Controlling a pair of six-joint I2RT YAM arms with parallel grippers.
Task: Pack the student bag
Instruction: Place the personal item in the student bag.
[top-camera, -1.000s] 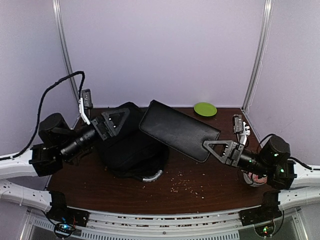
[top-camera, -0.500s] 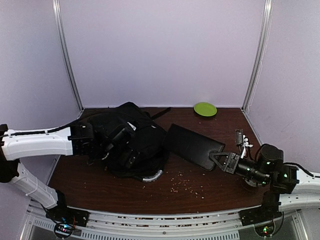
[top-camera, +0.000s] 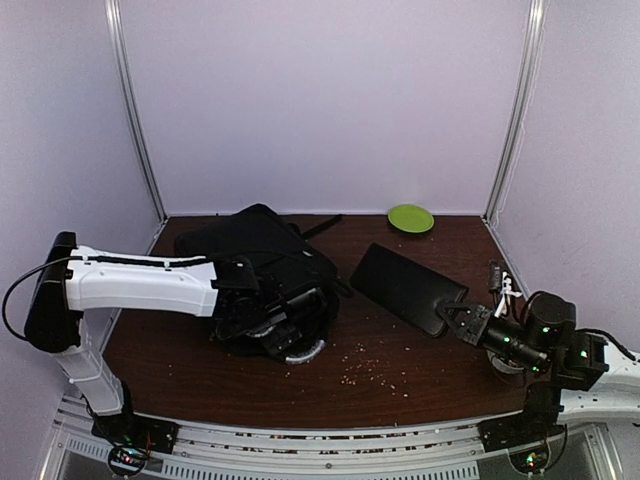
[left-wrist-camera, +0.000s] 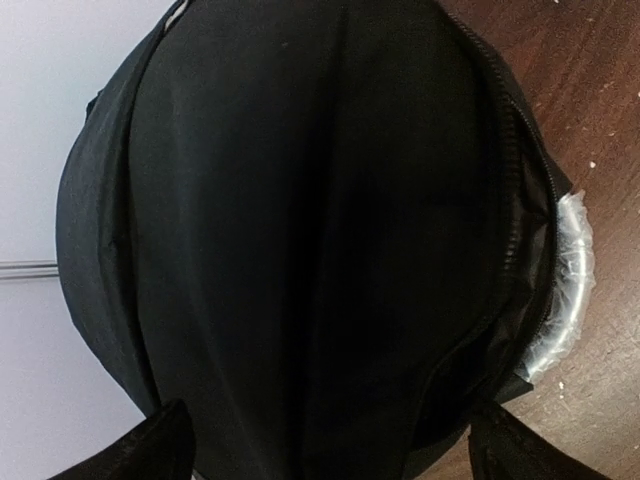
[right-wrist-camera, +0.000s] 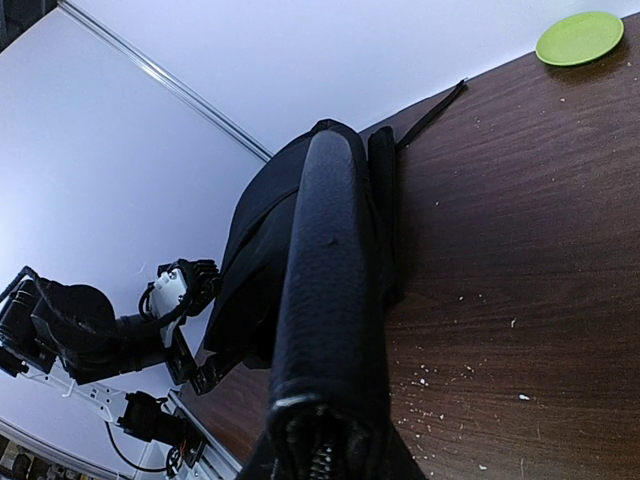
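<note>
The student bag (top-camera: 262, 262), a bulky black fabric bag, lies left of the table's middle and fills the left wrist view (left-wrist-camera: 320, 220). My left gripper (top-camera: 272, 322) is pressed low against its near side. In the left wrist view this gripper (left-wrist-camera: 330, 445) is open wide, a fingertip at each bottom corner and bag fabric between them. A slim flat black case (top-camera: 405, 285) lies tilted to the bag's right. My right gripper (top-camera: 453, 317) is shut on its near right corner. The right wrist view looks along the case (right-wrist-camera: 335, 290) toward the bag (right-wrist-camera: 262, 240).
A small green plate (top-camera: 411, 218) sits at the back right (right-wrist-camera: 578, 38). A pale curved piece (top-camera: 305, 350) sticks out under the bag's near edge (left-wrist-camera: 565, 290). A black strap (top-camera: 322, 226) trails behind the bag. Crumbs (top-camera: 375, 372) dot the wood in front.
My left arm has swung from the back left across to the bag's near side. My right gripper has drawn the case rightward and lowered it from above the bag toward the table.
</note>
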